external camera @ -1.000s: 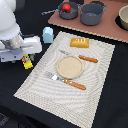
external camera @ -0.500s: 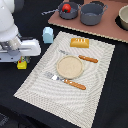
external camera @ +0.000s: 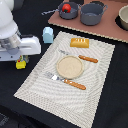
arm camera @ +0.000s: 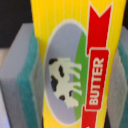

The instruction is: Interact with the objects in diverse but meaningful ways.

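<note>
White robot arm (external camera: 15, 40): at the exterior view's left, over black table (external camera: 115, 90). Yellow butter block (external camera: 21, 64): just below the arm's end, off the mat; held in the gripper. Striped placemat (external camera: 95, 85): centre. Round tan plate (external camera: 69, 67): mid-mat. Wooden-handled cutlery: one piece (external camera: 80, 57) far side of plate, one (external camera: 66, 81) near side. Orange-yellow bread loaf (external camera: 79, 42): far part of mat. Pale blue carton (external camera: 48, 35): upright, beside mat's far-left corner. Brown board (external camera: 112, 29): far right, bearing grey two-handled pot (external camera: 93, 13) and a smaller grey pot (external camera: 74, 12) containing small red ball-like food (external camera: 65, 8).
</note>
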